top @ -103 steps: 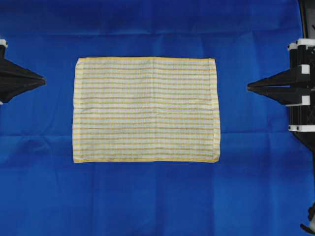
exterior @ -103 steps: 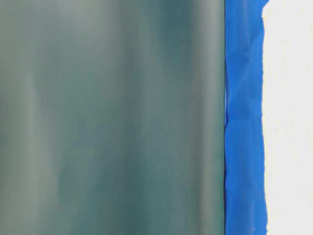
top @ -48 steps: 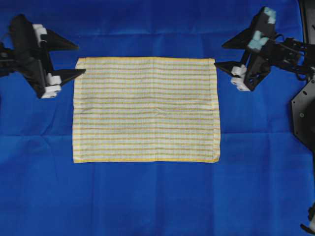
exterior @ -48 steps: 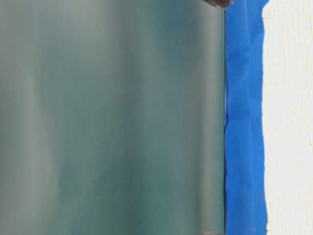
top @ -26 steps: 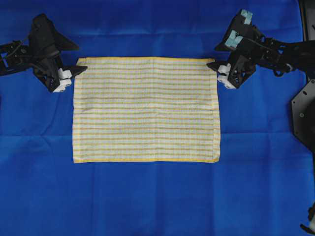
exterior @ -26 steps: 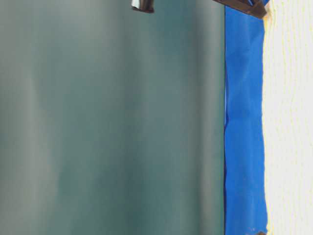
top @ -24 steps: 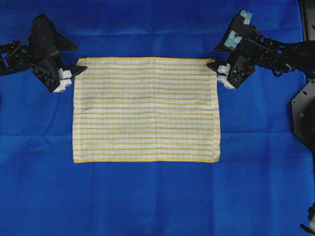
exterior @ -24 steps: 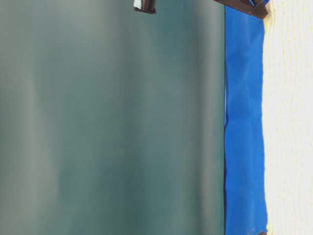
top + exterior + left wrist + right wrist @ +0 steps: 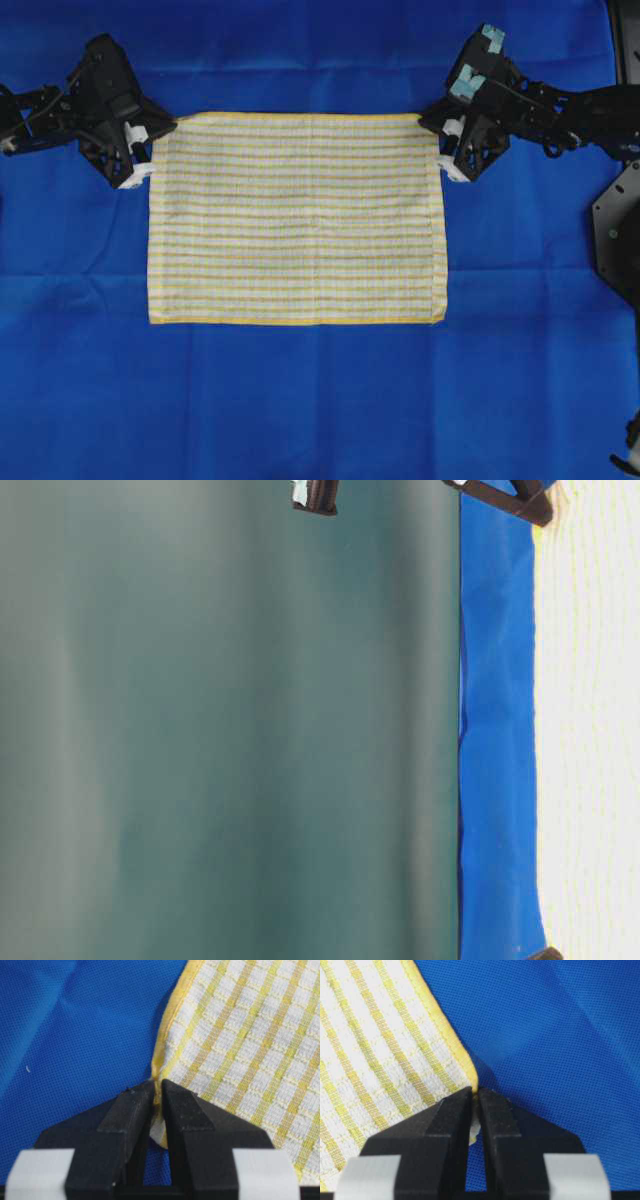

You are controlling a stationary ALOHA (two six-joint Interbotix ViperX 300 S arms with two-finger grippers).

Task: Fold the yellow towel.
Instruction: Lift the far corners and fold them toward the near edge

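The yellow towel lies flat and spread out on the blue cloth, white with yellow stripes and yellow hems. My left gripper is shut on the towel's far left corner; in the left wrist view the jaws pinch the yellow hem. My right gripper is shut on the towel's far right corner; in the right wrist view the jaws pinch the hem corner. The towel's edge shows at the right of the table-level view.
The large plain blue cloth covers the whole table under the towel. A black arm base stands at the right edge. A blurred grey-green surface fills most of the table-level view.
Both grippers moved inward onto the towel's far corners and closed on them. The far edge of the towel has drawn in slightly at both corners.
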